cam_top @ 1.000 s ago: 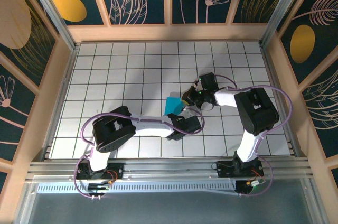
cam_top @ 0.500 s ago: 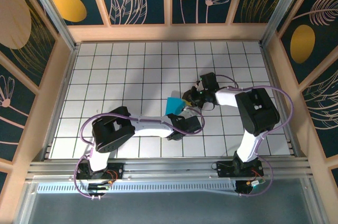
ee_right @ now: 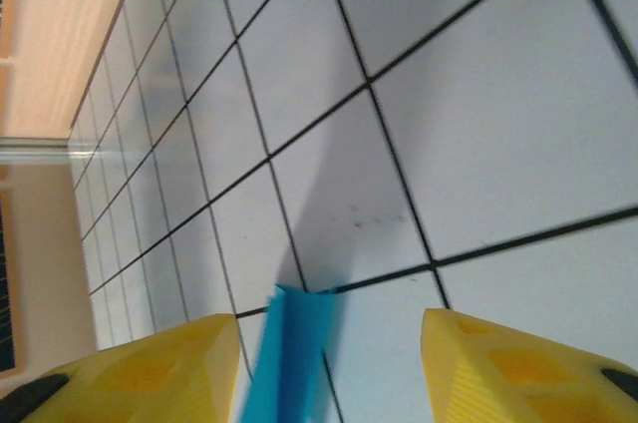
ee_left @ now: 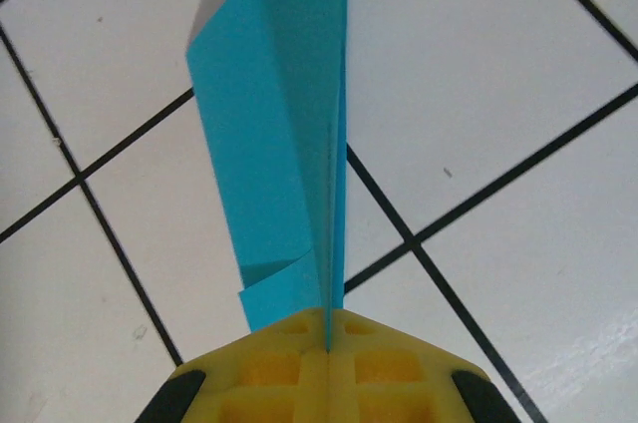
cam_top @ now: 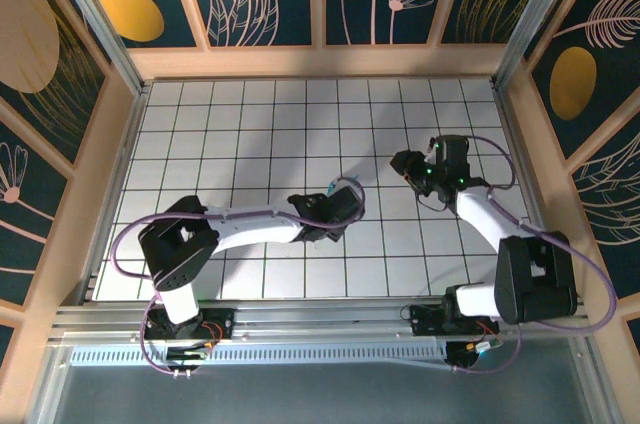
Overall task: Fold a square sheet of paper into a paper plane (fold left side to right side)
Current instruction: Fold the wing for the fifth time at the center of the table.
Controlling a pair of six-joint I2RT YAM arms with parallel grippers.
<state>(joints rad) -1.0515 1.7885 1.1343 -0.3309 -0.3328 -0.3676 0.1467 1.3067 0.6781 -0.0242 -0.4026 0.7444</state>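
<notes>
Top view: left gripper (cam_top: 334,202) sits mid-way over the tiled table (cam_top: 220,144). A cyan sliver of the paper plane (cam_top: 331,187) peeks out; the wrist covers the rest. Right gripper (cam_top: 403,161) stands apart to its right.

Left wrist: we see its yellow fingers (ee_left: 249,378) pressed together, pinching the paper plane (ee_left: 289,144) by its lower edge, with one flap flaring left.

Right wrist: yellow fingers (ee_right: 159,363) spread and gripping nothing. The blurred paper plane (ee_right: 289,363) shows between them, touching neither. Wooden wall (ee_right: 60,34) is at far left.

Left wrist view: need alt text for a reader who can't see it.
Folded cyan-blue paper, pinched in the shut yellow left gripper at bottom centre, runs up to the top edge. Behind it, a white table with black grid lines.
</notes>
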